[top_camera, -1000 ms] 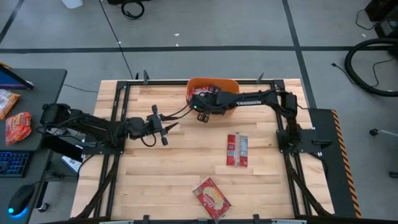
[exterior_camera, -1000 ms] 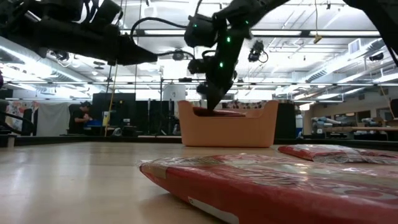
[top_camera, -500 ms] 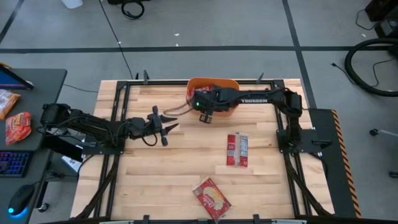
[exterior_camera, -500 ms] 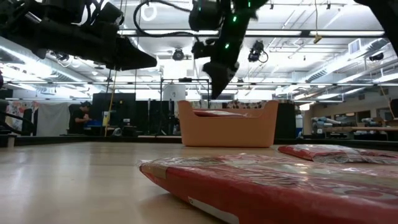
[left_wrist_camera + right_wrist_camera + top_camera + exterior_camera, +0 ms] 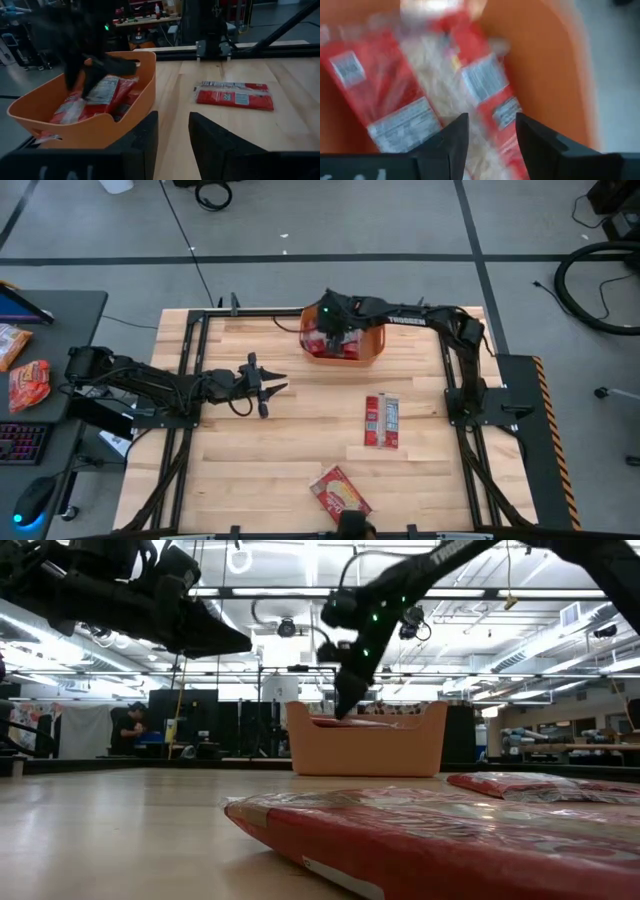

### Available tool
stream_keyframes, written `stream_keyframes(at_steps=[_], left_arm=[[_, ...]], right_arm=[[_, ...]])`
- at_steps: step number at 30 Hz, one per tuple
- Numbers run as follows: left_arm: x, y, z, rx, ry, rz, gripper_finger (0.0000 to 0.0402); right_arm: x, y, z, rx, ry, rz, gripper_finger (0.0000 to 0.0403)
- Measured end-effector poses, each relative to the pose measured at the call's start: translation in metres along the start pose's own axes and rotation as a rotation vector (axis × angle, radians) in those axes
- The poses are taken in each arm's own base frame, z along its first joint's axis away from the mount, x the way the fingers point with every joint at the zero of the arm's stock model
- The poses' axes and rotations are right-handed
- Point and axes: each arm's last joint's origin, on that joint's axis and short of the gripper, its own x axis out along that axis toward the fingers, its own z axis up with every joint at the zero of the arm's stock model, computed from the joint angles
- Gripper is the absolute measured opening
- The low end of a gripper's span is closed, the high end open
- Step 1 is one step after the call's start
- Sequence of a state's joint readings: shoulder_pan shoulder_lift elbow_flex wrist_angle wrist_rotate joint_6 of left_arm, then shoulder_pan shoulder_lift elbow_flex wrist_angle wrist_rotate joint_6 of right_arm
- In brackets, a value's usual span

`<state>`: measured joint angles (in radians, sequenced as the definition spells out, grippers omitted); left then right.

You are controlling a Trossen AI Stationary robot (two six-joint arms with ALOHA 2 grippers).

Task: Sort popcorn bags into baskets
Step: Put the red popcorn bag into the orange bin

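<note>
While my right jaws (image 5: 330, 328) are hovering over the orange tub (image 5: 372, 352) at the far edge of the surface (image 5: 280, 440), they're sitting apart with nothing between them, and the wrist view is looking straight down on the packets already piled inside (image 5: 420, 100). So I'm reading this as partway done: several popcorn bags are lying in the tub, though I can't count them.

What's left, as far as I can see: one packet (image 5: 382, 421) is lying flat out in the open on the right half of the surface, well apart from the tub, and another one (image 5: 340, 498) is sitting askew down by the near edge.

My left jaws (image 5: 268, 386) are hanging above the left-middle of the surface, parted a bit and holding nothing, pointing toward the tub.

Nothing's really blocking either loose packet. Both are lying flat on the wood though, so I'm guessing getting under an edge is going to be the fiddly part. Off to the left there's a side table with a few more packets (image 5: 28, 382) and a keyboard (image 5: 22, 442).
</note>
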<state>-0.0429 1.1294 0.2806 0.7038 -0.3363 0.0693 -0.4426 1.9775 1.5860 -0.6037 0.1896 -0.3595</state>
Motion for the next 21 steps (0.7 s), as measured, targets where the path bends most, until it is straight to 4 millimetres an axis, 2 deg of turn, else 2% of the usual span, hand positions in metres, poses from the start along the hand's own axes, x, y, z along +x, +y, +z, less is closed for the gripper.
stream_keyframes(at_steps=[2, 5, 9, 12, 14, 17, 21], left_arm=[[0.000, 0.000, 0.000, 0.003, 0.004, 0.000, 0.0114], [0.000, 0.000, -0.001, 0.007, 0.014, -0.001, 0.0114], [0.000, 0.000, -0.003, 0.011, 0.026, -0.002, 0.0114], [0.000, 0.000, -0.003, 0.011, 0.027, -0.002, 0.0114], [0.000, 0.000, -0.003, 0.006, 0.028, -0.003, 0.0114], [0.000, 0.000, -0.004, 0.007, 0.037, -0.003, 0.0114], [0.000, -0.001, -0.007, 0.017, 0.066, -0.006, 0.0114]], right_arm=[[0.009, -0.001, -0.006, 0.015, 0.044, 0.026, 0.0162], [0.012, 0.000, -0.013, 0.104, 0.125, 0.004, 0.0158], [0.008, -0.001, -0.023, 0.281, 0.239, -0.107, 0.0157], [0.001, -0.005, -0.025, 0.311, 0.258, -0.174, 0.0157], [-0.009, -0.007, -0.023, 0.310, 0.232, -0.205, 0.0157], [-0.040, -0.006, -0.013, 0.299, 0.143, -0.231, 0.0157], [-0.069, 0.018, -0.001, 0.198, 0.056, -0.101, 0.0157]])
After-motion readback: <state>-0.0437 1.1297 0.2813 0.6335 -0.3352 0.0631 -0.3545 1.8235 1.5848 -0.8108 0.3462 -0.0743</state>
